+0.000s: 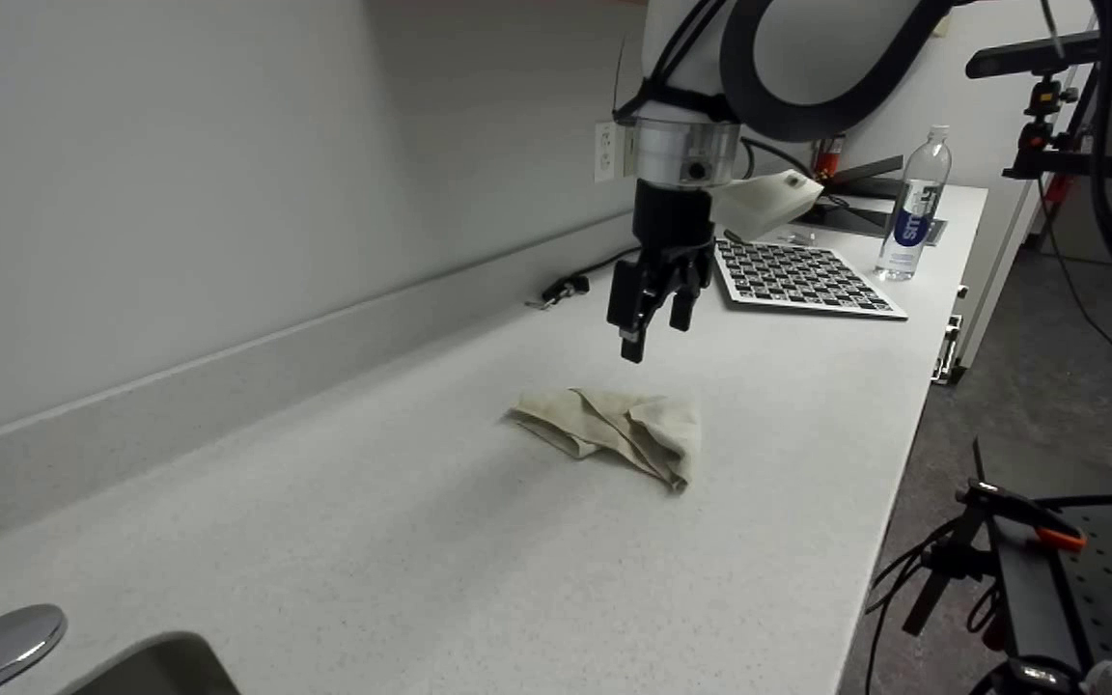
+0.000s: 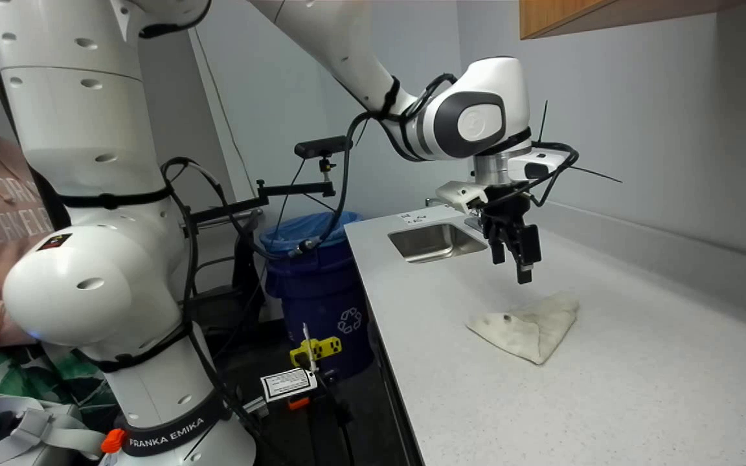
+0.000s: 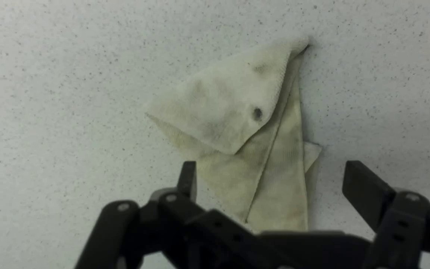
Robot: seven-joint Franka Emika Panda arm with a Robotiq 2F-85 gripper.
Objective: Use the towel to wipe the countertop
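A cream towel (image 1: 614,425) lies crumpled and folded on the light speckled countertop (image 1: 402,541). It also shows in an exterior view (image 2: 535,330) and in the wrist view (image 3: 230,108), where it has a dark spot and several overlapping folds. My gripper (image 1: 657,334) is above the towel, apart from it, pointing down; it also shows in an exterior view (image 2: 511,266). In the wrist view the gripper (image 3: 271,164) has its fingers wide apart, with the towel's lower part seen between them and nothing held. The towel's lowest end is hidden behind the gripper body.
A sink (image 2: 436,241) is set in the counter, with a chrome faucet (image 1: 1,645) beside it. A checkered board (image 1: 802,275), a water bottle (image 1: 913,217) and a black cable end (image 1: 564,290) lie or stand on the counter. A wall (image 1: 180,193) runs along its back.
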